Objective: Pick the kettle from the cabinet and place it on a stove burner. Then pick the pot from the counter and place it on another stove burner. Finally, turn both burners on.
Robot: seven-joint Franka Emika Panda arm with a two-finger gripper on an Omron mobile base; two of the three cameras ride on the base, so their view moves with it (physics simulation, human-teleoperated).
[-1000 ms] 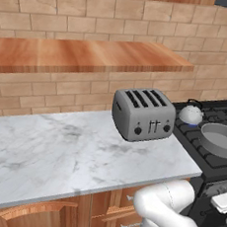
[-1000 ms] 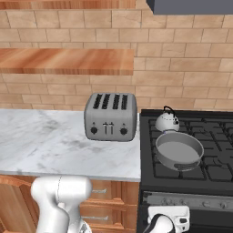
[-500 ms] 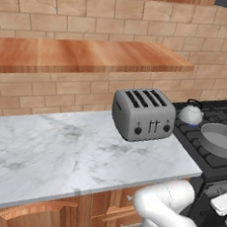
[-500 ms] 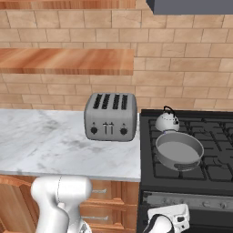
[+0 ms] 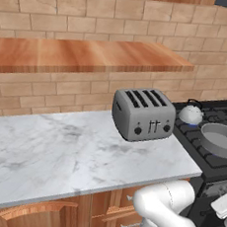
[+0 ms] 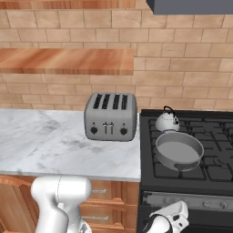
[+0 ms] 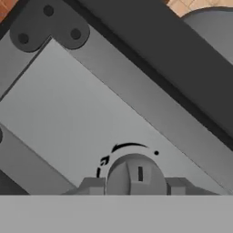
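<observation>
Both base cameras show the small silver kettle on a rear burner of the black stove, with the shallow grey pot on the burner just in front of it. A grey toaster stands on the marble counter beside the stove.

The hand camera shows the gripper, its two fingertips on either side of a round grey stove knob on the front panel. Whether they clamp it cannot be told.

The gripper has moved since a second ago.

Kettle behind pot — toaster left
</observation>
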